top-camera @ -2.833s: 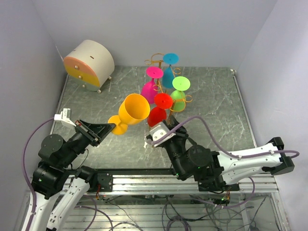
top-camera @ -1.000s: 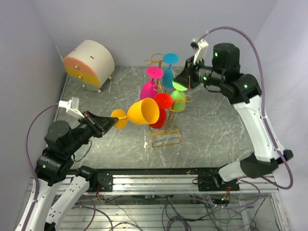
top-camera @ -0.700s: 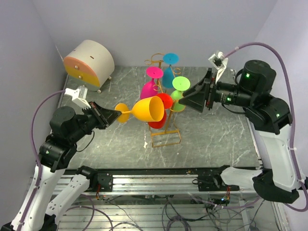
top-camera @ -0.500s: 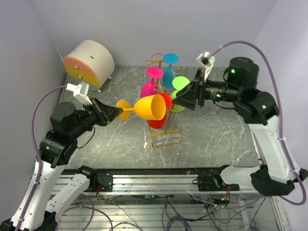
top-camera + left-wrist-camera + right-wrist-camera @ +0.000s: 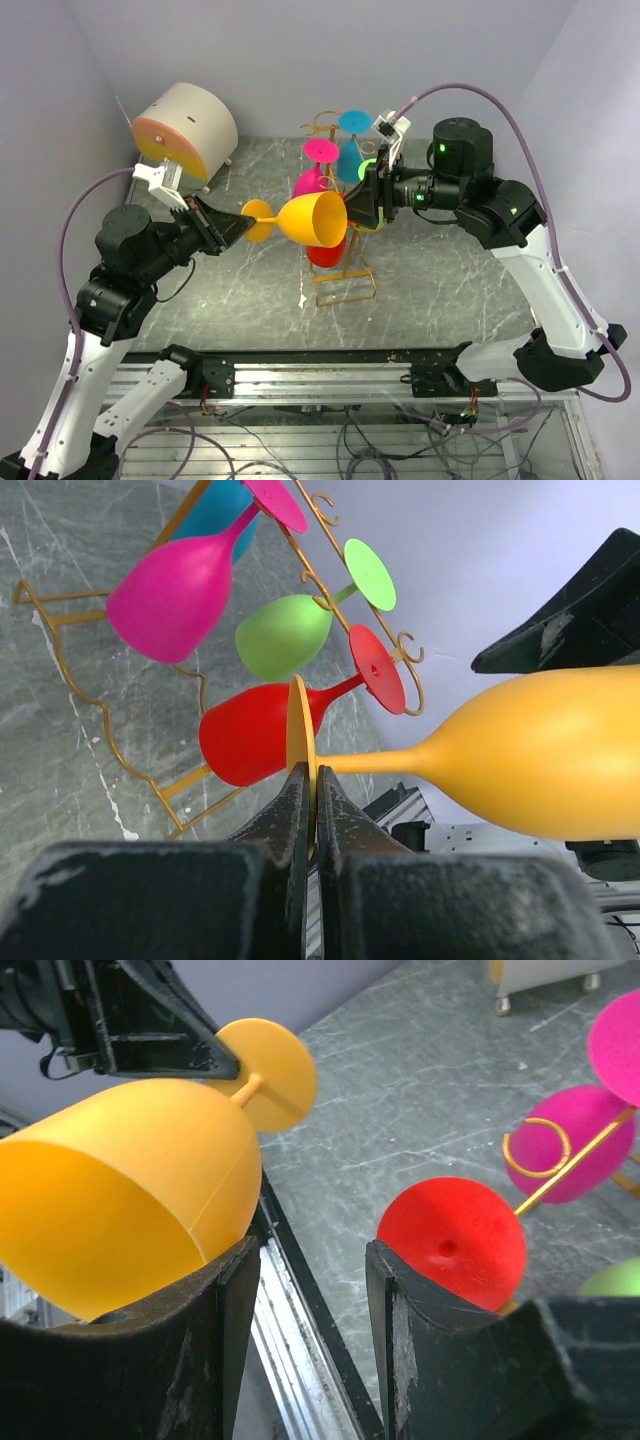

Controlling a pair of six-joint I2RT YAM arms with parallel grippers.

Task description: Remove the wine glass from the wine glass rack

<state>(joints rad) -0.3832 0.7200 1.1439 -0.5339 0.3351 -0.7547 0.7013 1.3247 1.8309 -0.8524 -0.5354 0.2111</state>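
My left gripper (image 5: pixel 240 222) (image 5: pixel 311 772) is shut on the foot of an orange wine glass (image 5: pixel 313 220) (image 5: pixel 545 755), held sideways in the air in front of the wine glass rack (image 5: pixel 347 298) (image 5: pixel 575 1170). Its bowl (image 5: pixel 130 1190) opens toward my right gripper (image 5: pixel 352 205) (image 5: pixel 312 1250), which is open with only table and rail between its fingers. The right gripper's left finger lies against the bowl's side near the rim; I cannot tell whether they touch. Red (image 5: pixel 327 252), magenta (image 5: pixel 320 152), blue (image 5: pixel 354 122) and green (image 5: pixel 285 635) glasses hang upside down on the rack.
A round beige cabinet (image 5: pixel 185 122) with orange and yellow drawer fronts stands at the back left of the marble table (image 5: pixel 450 260). A metal rail (image 5: pixel 330 375) runs along the near edge. Walls close in on the left, back and right.
My right arm swung from in front of the rack to the rack's right side, opened its jaws and moved left to the orange bowl. The left arm tipped the glass level and carried it toward the back.
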